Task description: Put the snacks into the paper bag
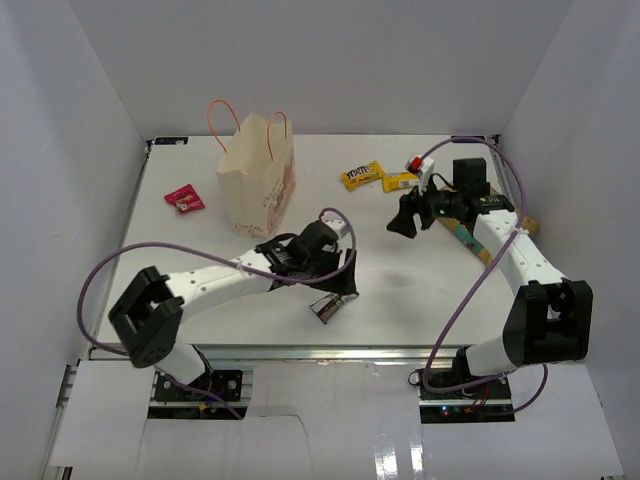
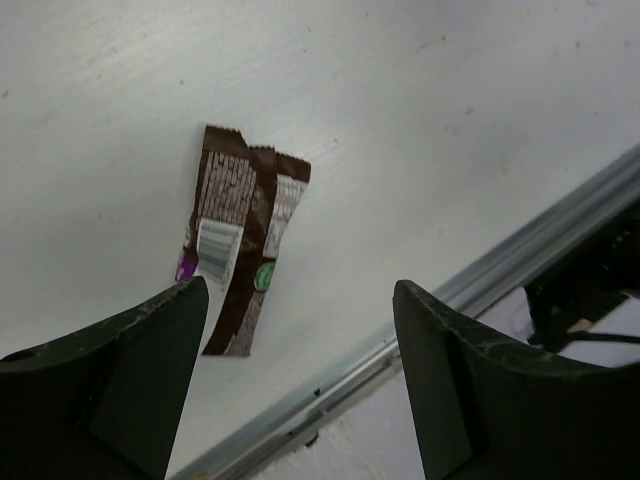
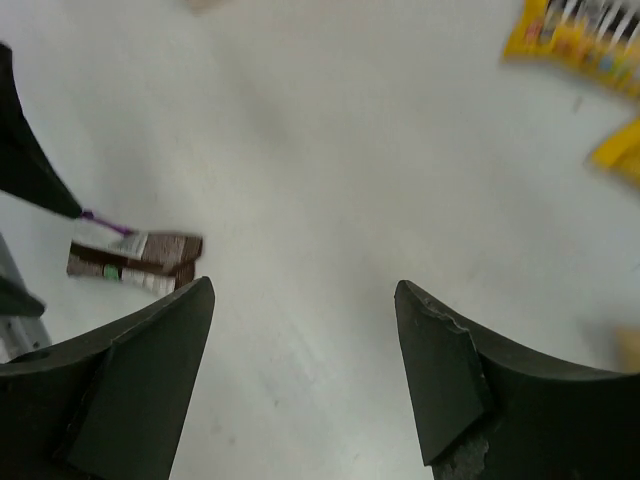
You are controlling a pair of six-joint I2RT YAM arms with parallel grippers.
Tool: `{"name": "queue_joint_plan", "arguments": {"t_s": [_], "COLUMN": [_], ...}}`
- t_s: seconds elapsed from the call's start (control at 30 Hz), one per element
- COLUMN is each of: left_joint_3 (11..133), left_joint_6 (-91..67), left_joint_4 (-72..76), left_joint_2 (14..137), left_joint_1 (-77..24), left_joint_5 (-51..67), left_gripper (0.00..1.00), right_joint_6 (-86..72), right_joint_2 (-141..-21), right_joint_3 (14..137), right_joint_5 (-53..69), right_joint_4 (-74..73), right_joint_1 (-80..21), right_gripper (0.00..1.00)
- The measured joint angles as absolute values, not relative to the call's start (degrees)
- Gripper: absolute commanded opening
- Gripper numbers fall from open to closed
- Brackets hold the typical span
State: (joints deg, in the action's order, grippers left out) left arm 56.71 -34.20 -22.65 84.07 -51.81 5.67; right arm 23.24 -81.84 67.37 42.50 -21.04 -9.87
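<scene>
The brown-and-white bar (image 1: 326, 308) lies flat near the near edge of the bench (image 1: 400, 290), about in the middle of its width. In the left wrist view the bar (image 2: 240, 250) is seen as a crinkly dark brown wrapper with white panels and a small green mark, and it is folded or doubled along its length. The metal rail (image 2: 500, 255) of the near edge runs just beside it.

The left gripper (image 1: 342, 288) is held above the bar with its fingers (image 2: 130, 380) wide apart, and nothing is between them. The right gripper (image 1: 402, 226) hangs over the middle of the bench, toward the right side, and its fingers (image 3: 130, 370) are also spread with nothing held.

Two yellow packets (image 1: 361, 176) are placed toward the far edge, right of centre. A pink-red packet (image 1: 184, 199) lies near the left edge. The tan-brown pouch (image 1: 478, 247) is near the right edge and is partly hidden under the right arm.

A bare stretch of white bench is left between the two grippers, and another between the bar and the yellow packets.

The paper bag (image 1: 257, 175) stands upright toward the far-left corner, with its mouth open upward and its orange-pink handles raised. What is inside it cannot be told.
</scene>
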Motion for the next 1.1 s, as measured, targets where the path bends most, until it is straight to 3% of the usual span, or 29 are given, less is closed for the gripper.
{"name": "queue_joint_plan", "arguments": {"t_s": [0.17,0.43,0.6,0.7,0.83,1.1], "left_joint_3": [67.4,71.5,73.8,73.8,74.0,74.6], "left_joint_6": [-29.7,-25.2,-24.2,-24.3,-24.6,-26.7], "left_joint_4": [-26.4,-33.2,-36.5,-37.8,-38.6,-40.8], "left_joint_2": [97.9,105.2,108.5,109.1,108.7,100.9], "left_joint_1": [-54.7,-56.6,-59.1,-59.9,-60.2,-59.7], "left_joint_5": [-1.6,-5.2,-8.8,-10.2,-11.7,-14.9], "left_gripper": [0.78,0.73,0.6,0.42,0.31,0.28], "right_joint_6": [25.2,26.0,26.0,25.9,25.9,25.9], "right_joint_2": [-80.3,-76.8,-77.3,-78.0,-78.6,-78.6], "right_joint_3": [55.5,54.1,54.1,54.2,54.3,55.0], "right_joint_5": [42.0,43.2,43.9,44.0,44.1,44.4], "right_joint_4": [-26.5,-25.4,-25.4,-25.4,-25.3,-25.3], "right_joint_1": [-3.8,-3.4,-3.0,-3.0,-3.0,-3.0], "right_gripper": [0.79,0.79,0.79,0.79,0.79,0.79]}}
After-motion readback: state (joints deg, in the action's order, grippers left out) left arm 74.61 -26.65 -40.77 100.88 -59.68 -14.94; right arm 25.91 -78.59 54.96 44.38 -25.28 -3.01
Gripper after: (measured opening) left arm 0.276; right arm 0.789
